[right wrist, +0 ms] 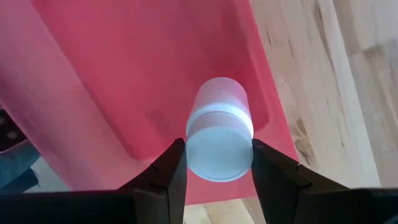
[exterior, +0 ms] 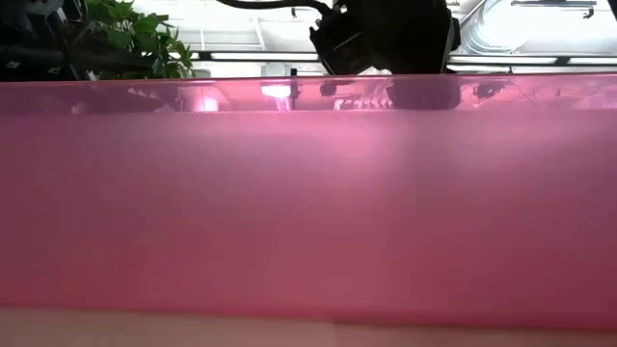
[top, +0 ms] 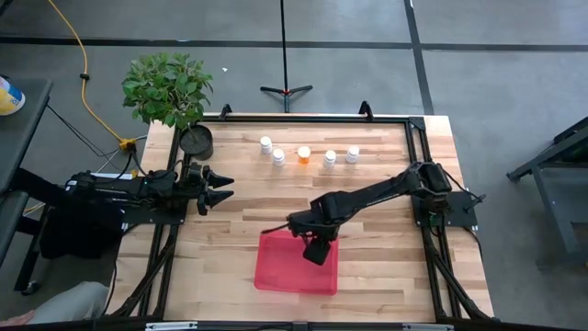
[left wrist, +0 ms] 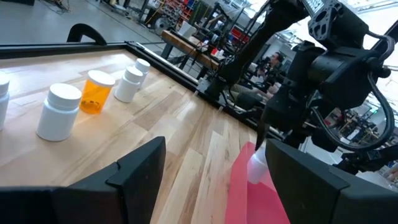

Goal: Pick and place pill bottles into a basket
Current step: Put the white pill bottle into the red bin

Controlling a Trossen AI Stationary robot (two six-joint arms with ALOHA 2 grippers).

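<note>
So the right gripper [right wrist: 213, 163] is pinching a white pill bottle [right wrist: 219, 130] by its cap end, hanging over the red-pink basket [top: 276, 267], which is sitting near the table's [top: 386, 267] front edge. Five more bottles, four white [top: 265, 143] and one orange [top: 303, 154], are lining up near the back edge. The left gripper [top: 224, 186] is waiting at the left edge, jaws apart and holding nothing.

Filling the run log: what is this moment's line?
right gripper: shut on white pill bottle over basket | left gripper: open, waiting | five bottles on table
</note>
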